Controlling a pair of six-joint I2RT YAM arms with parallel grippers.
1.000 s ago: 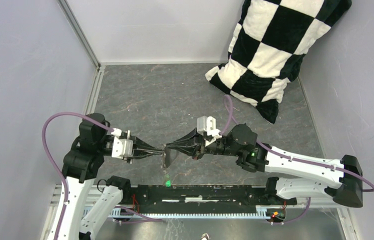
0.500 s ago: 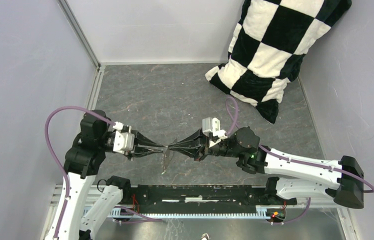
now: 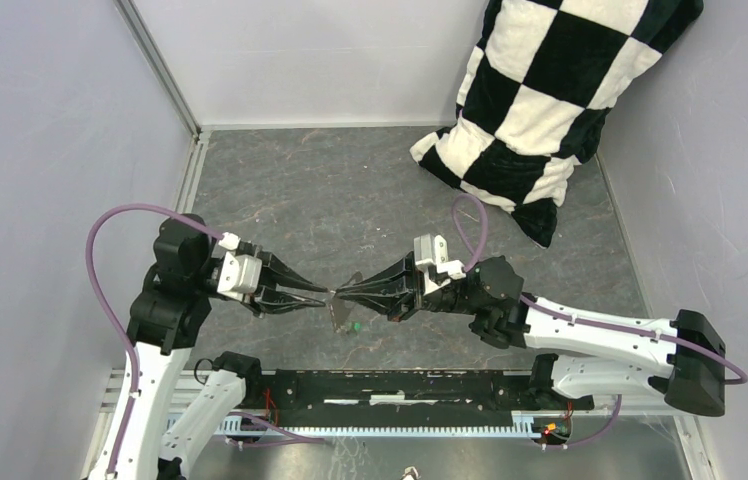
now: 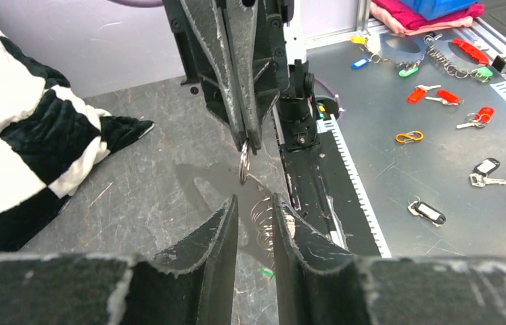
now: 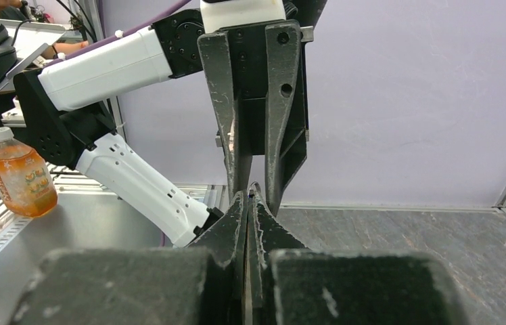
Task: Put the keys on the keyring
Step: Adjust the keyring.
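Pale lilac walls (image 3: 50, 150) box in a grey, marbled worktop (image 3: 330, 190), with a black-and-white checked cushion (image 3: 550, 100) slumped in the far corner at about 1 o'clock. Near the front edge, two black-tipped robot arms reach toward each other so that their pointed ends almost meet at the centre.

The right tool (image 3: 340, 292), coming in from 3 o'clock, is pinched tight on the top of the keyring (image 3: 340, 312), a thin grey metal loop. The loop hangs edge-on below those tips. Its long axis runs down toward the worktop, at 6 o'clock from the grip.

The left tool (image 3: 326, 293), coming in from 9 o'clock, has its fingers a narrow gap apart, and nothing can be seen clamped between them. Its tips sit just beside the loop and face the right tool head-on.

A green key (image 3: 355, 326) shows as a small bright dot just below the loop, at about 5 o'clock from it. Whether it hangs from the loop or lies on the worktop cannot be told. It is the only key I can make out near the tools.

The left tool is the free one. For it, the loop lies straight ahead at 3 o'clock and a little lower, so its next approach probably has to line up with that hanging, edge-on loop.
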